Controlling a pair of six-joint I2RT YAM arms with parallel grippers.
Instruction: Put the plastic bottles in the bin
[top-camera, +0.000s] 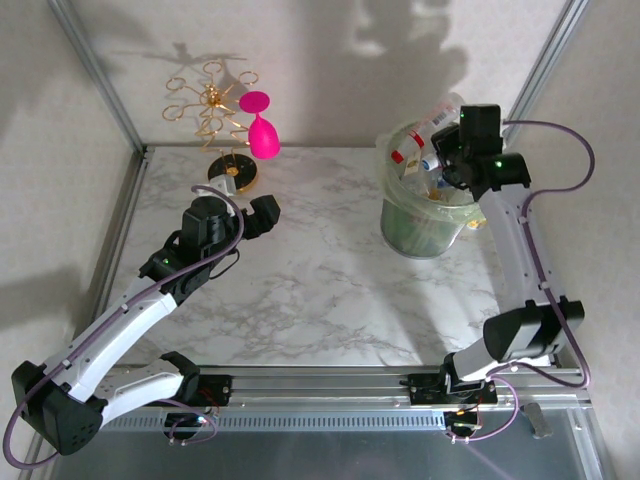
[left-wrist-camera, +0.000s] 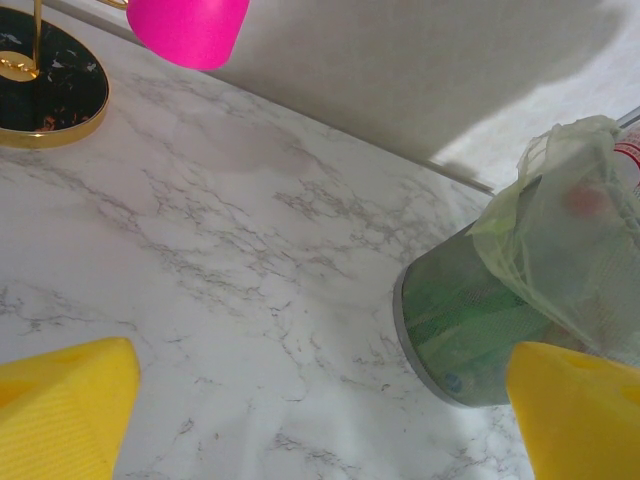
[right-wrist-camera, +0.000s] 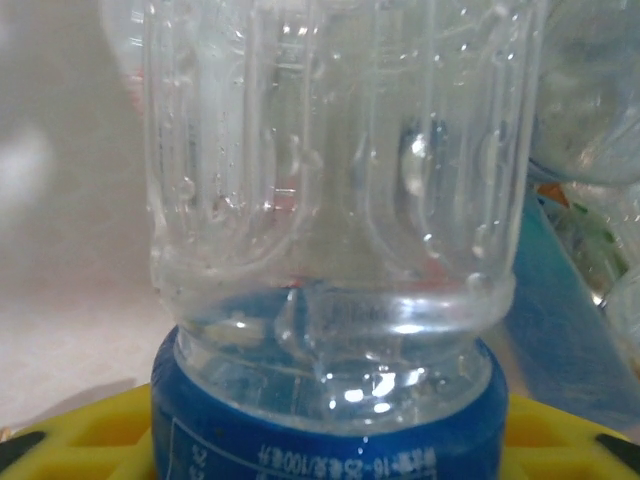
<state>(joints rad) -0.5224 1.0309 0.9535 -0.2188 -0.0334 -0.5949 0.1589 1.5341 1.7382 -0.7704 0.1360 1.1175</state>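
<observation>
From above we see the right arm stretched over the bin (top-camera: 420, 225), which stands at the far right of the marble table (top-camera: 320, 290). The right gripper (top-camera: 452, 166) hangs over its mouth among the plastic bottles (top-camera: 418, 152) heaped inside, several poking above the rim. That view does not let us see the jaws. The right wrist camera does: a clear ribbed bottle (right-wrist-camera: 330, 200) stands close against the lens, droplets on its wall, with its blue label low between the yellow fingers (right-wrist-camera: 85, 445). Whether they clamp it or merely flank it we cannot tell. The label carries small white print in a thin white frame, too soft for us to read beyond a few digits. Behind it, to the right, we make out more clear plastic and a blue patch. The left gripper (left-wrist-camera: 320, 440) stands wide and holds nothing, poised over bare marble at the table's left centre. Its wrist view gives us what the overhead misses: the bin's green side and the thin bag (left-wrist-camera: 560, 210) folded over the rim. At its top edge sit the pink wine glass (left-wrist-camera: 188, 28) and the black, gold-rimmed base of the gold wire rack (left-wrist-camera: 50, 95).
</observation>
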